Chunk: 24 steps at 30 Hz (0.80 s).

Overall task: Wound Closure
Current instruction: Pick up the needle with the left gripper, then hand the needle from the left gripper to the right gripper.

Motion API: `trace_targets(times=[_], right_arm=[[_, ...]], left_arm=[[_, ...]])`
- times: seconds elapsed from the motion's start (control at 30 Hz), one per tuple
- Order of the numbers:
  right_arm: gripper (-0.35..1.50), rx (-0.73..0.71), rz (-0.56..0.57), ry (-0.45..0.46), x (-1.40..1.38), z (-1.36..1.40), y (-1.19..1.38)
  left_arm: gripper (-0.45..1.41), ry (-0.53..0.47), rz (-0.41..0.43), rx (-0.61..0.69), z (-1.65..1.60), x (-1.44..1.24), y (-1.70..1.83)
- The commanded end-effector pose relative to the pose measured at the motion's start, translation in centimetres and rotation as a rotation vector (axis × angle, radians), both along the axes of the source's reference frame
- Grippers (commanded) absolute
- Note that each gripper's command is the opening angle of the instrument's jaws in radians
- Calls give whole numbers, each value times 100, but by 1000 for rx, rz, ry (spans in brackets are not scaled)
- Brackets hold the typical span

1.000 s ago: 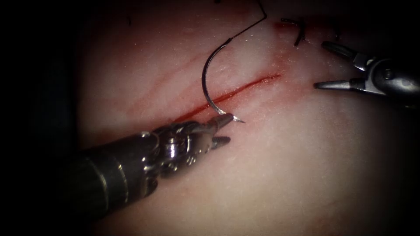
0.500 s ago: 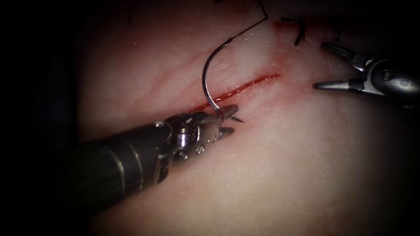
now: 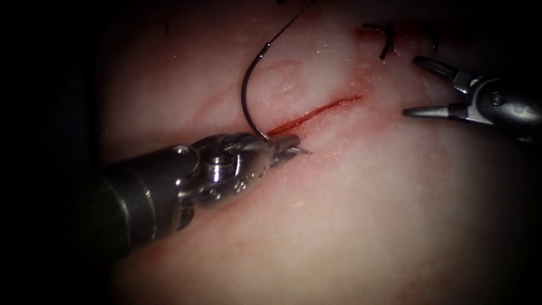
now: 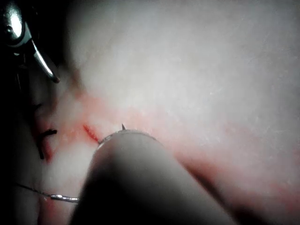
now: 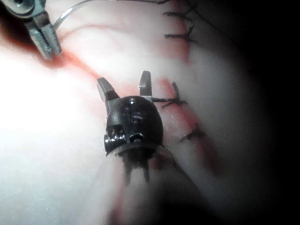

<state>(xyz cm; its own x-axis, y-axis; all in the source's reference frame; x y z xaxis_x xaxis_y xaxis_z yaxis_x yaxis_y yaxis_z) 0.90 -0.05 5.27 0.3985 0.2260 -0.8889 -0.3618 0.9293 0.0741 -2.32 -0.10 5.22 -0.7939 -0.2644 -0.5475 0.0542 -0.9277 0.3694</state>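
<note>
My left tool (image 3: 291,146) comes in from the lower left and is shut on the curved needle (image 3: 246,85) just behind its point. The point sticks out past the jaws on the right side of the cut (image 3: 322,107). The needle's body arcs up over the left side, above the tissue (image 3: 367,214), and black thread (image 3: 291,22) trails from its tail. My right tool (image 3: 411,86) hovers right of the cut's far end, open and holding nothing. In the right wrist view its jaws (image 5: 125,84) stand spread, with the left tool (image 5: 44,40) beyond them. The needle point (image 4: 123,126) peeks over the left tool.
Finished black stitches (image 3: 387,39) with cut ends close the far part of the wound, near the right tool; they also show as stitches (image 5: 180,35) in the right wrist view. Red fluid lines the open cut. Pale tissue spreads to the front and right.
The left jaws, open around the needle's point end before, have shut on it. The needle's body has swung to the left and the left tool has rolled. The right tool has barely moved.
</note>
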Motion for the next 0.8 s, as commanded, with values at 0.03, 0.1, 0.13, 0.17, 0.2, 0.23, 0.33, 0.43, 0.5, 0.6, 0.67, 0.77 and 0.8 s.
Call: trace_targets(times=[0.03, 0.1, 0.13, 0.17, 0.2, 0.23, 0.33, 0.43, 0.5, 0.6, 0.67, 0.77, 0.8], right_arm=[[84, 8, 6, 6, 7, 3, 4], [83, 56, 27, 24, 7, 2, 5], [81, 89, 33, 42, 7, 3, 6], [78, 140, 39, 70, 8, 3, 7], [78, 169, 41, 86, 10, 3, 8], [76, 200, 38, 104, 12, 3, 8], [74, 285, 23, 163, 20, 0, 14], [59, 347, 34, 246, 30, -6, 25], [54, 392, 28, 317, 39, -11, 30], [54, 475, 13, 417, 52, -15, 31], [54, 528, 5, 472, 60, -14, 28], [54, 593, -9, 569, 69, -13, 25], [54, 612, -11, 597, 72, -13, 25]], left_arm=[[-35, -14, 16, -7, -1, -5, 5], [-35, -68, 62, 2, -11, -3, 6], [-35, -101, 89, 11, -17, -3, 6], [-35, -132, 117, 11, -22, -2, 6], [-35, -173, 159, 8, -29, -2, 7], [-35, -203, 188, 12, -34, -1, 7], [-35, -308, 294, 18, -48, -1, 6], [-35, -412, 353, -19, -55, 3, 5], [-35, -491, 388, -47, -57, 8, 5], [-35, -570, 400, -57, -57, 17, 7], [-35, -613, 391, -54, -57, 23, 8], [-35, -694, 380, -47, -57, 33, 9], [-35, -716, 377, -42, -58, 36, 10]])
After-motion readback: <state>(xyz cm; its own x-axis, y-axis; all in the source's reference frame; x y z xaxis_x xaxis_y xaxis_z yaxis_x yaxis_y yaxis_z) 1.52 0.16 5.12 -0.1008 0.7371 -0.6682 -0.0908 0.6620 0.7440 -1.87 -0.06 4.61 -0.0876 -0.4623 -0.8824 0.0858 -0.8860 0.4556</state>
